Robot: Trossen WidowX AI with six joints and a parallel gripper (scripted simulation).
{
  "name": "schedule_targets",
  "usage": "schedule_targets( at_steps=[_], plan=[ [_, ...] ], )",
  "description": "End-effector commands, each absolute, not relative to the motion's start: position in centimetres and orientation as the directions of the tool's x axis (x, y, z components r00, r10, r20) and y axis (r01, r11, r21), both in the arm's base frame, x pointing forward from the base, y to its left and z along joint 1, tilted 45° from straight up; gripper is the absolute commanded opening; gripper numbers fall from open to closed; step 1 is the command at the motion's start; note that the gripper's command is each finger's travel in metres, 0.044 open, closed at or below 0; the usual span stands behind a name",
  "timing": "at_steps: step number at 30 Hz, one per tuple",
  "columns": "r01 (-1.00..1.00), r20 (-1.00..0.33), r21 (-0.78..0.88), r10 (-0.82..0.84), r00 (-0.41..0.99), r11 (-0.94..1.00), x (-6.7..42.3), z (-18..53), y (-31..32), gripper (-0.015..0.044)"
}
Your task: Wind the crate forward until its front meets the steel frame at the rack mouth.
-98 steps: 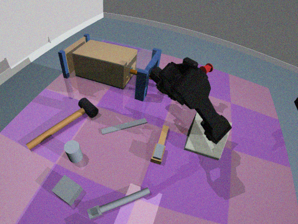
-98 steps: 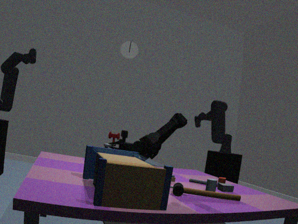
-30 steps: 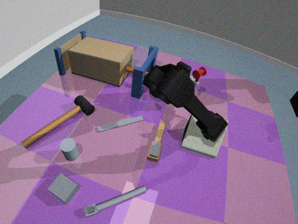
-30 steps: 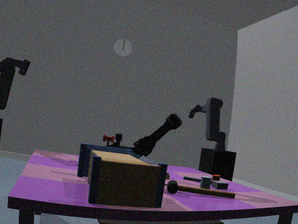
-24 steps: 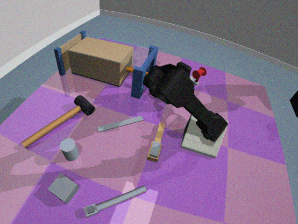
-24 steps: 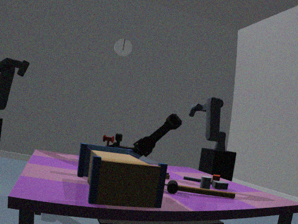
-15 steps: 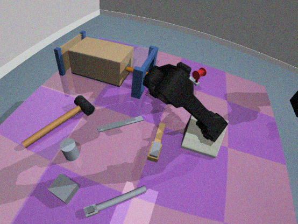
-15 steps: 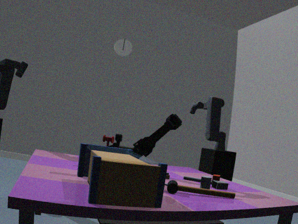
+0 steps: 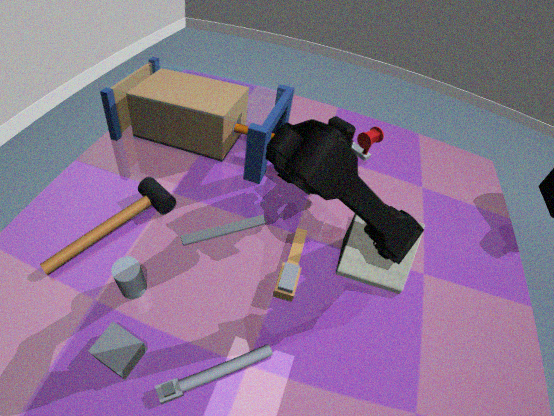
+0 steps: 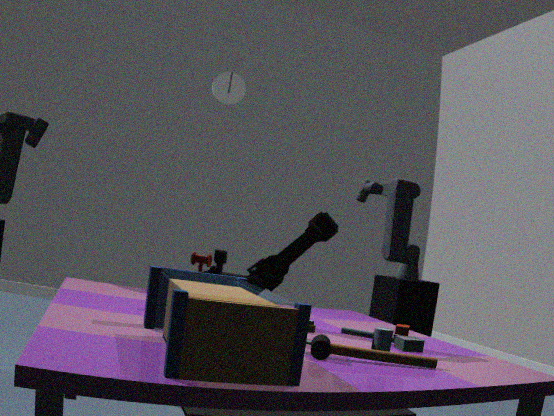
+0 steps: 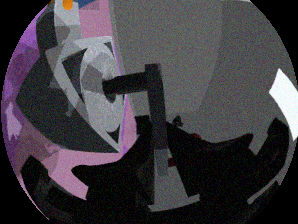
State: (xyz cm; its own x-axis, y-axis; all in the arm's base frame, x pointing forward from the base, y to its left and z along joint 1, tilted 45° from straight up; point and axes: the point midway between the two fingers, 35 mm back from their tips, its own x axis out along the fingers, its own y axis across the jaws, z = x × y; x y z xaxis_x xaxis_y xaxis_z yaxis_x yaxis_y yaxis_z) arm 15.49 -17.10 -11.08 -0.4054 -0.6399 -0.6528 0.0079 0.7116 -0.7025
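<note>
The tan crate point(image 9: 185, 112) point(image 10: 235, 330) sits flat inside the cubby, between blue posts. An orange strap point(image 9: 241, 128) runs from its front through the blue front frame point(image 9: 265, 135) point(image 10: 302, 340), and a short gap shows between crate and frame. The winch stands just past the frame. My gripper point(image 11: 157, 125) point(image 9: 342, 124) is down beside the winch, shut on the dark L-shaped winch handle point(image 11: 143, 86) point(image 10: 219, 257). In the wrist view the handle's arm reaches over to a grey round part. The arm's body hides the fingers in the top view.
A mallet point(image 9: 100, 225) point(image 10: 370, 352), a flat grey bar point(image 9: 222, 230), a wooden brush point(image 9: 292, 265), a grey cylinder point(image 9: 129, 276) point(image 10: 382, 338), a grey wedge block point(image 9: 116, 348) and a grey tube with a square end point(image 9: 215, 374) lie on the bench. A pale slab lies at the right.
</note>
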Motion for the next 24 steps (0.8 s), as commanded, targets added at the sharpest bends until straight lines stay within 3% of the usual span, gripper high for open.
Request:
schedule_targets(
  at_steps=[1, 23, 24],
  plan=[
    [0.013, -0.651, -0.707, -0.642, -0.405, 0.708, 15.52, -11.14, -17.06, 0.0000],
    [0.013, -0.651, -0.706, -0.642, -0.406, 0.708, 15.50, -11.45, -16.75, 0.0000],
    [0.009, -0.653, -0.703, -0.640, -0.405, 0.712, 15.48, -11.42, -16.77, 0.0026]
  ],
)
